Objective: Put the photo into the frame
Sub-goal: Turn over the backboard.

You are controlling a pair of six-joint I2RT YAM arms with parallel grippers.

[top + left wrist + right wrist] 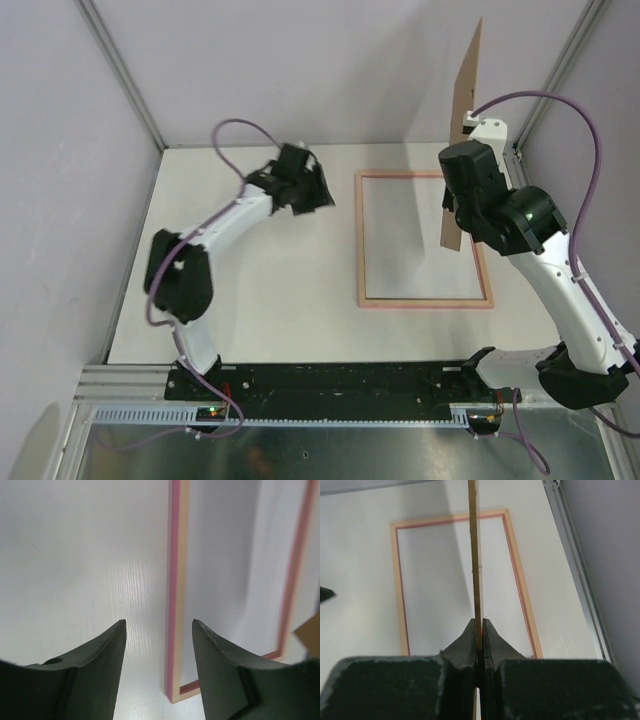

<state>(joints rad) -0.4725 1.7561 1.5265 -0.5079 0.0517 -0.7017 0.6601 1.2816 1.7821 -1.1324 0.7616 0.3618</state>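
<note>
Right of centre on the table (250, 300) I see the frame (425, 302) lying flat, a thin pink-and-peach rectangle, long axis running near to far. My right gripper (478, 625) pinches the brown backing board (465, 90) upright above its right rail (a mere sliver in the wrist view); my left gripper (159, 622) hangs open, empty, near the left rail.

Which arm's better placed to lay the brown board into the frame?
Right. The right claw is shut on the brown board, held on edge over the frame. The left claw is open and empty, near its left rail.
</note>
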